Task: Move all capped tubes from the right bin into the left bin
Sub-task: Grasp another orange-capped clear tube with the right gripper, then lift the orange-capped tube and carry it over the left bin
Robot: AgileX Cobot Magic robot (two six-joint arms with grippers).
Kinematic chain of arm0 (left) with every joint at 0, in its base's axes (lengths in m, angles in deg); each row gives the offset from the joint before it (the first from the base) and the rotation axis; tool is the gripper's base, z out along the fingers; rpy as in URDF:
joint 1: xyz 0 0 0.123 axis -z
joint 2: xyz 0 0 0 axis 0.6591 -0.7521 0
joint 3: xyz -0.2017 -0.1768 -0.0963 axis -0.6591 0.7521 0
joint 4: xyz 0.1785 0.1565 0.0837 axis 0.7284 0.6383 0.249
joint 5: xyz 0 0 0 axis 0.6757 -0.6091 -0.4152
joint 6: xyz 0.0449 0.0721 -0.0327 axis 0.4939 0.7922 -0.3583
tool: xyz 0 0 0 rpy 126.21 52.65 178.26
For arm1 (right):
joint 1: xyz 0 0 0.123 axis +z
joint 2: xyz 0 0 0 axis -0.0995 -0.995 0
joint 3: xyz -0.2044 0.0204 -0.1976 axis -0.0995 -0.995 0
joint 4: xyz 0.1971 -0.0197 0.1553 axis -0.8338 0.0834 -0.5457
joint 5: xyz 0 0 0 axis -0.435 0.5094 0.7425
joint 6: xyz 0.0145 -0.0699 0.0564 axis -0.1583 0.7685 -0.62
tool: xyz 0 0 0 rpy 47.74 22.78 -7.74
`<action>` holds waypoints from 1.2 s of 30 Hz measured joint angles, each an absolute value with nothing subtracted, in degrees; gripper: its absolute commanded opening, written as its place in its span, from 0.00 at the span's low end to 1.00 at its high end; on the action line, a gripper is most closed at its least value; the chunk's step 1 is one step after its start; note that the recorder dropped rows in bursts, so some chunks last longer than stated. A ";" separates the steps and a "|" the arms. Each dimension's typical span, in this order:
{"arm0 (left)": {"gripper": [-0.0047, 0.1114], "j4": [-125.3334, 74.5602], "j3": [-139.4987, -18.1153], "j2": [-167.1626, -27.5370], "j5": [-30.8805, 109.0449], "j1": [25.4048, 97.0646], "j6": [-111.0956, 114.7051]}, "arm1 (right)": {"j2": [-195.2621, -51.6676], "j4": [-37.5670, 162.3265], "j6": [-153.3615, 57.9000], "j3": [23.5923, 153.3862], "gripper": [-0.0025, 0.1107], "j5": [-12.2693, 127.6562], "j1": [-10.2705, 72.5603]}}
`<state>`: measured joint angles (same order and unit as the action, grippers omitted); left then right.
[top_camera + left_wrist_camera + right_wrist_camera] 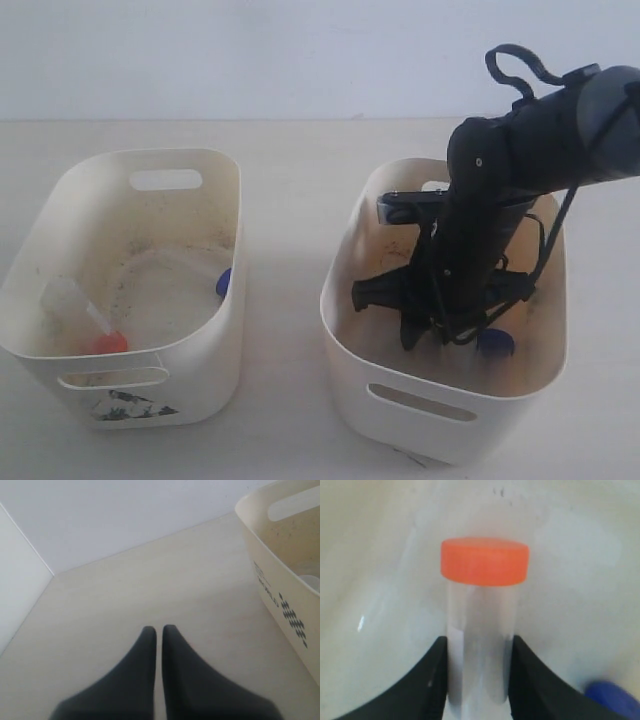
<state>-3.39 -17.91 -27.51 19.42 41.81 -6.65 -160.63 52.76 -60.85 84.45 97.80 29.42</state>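
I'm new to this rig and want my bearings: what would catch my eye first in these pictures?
The black right gripper, deep in the clean-fronted cream-white plastic bin on the right, clamps a clear plastic tube with an orange screw cap; a round blue cap shows beside it. The smudged cream-white bin on the left holds another orange-capped tube and a second blue cap by its right wall.

- The cream left bin (60,190), smudged in front, held an orange-capped tube (85,320) lying slanted and a blue cap (223,283) by its side wall
- The right bin (345,300) held a blue-capped tube (495,343)
- A second orange-capped tube (481,625) sat pinched in the right claw (480,652)
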 measured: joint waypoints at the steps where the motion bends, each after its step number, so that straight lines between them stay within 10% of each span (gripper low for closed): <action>1: 0.08 -3.39 -17.91 -27.51 19.42 41.81 -6.65 | -159.89 52.76 -60.73 84.14 0.02 98.54 29.44; 18: 0.08 -3.39 -17.91 -27.51 19.42 41.81 -6.65 | -134.03 49.25 -56.28 83.62 0.02 101.70 29.67; 36: 0.08 -3.39 -17.91 -27.51 19.42 41.81 -6.65 | -137.29 -19.06 15.81 84.83 0.02 90.99 39.50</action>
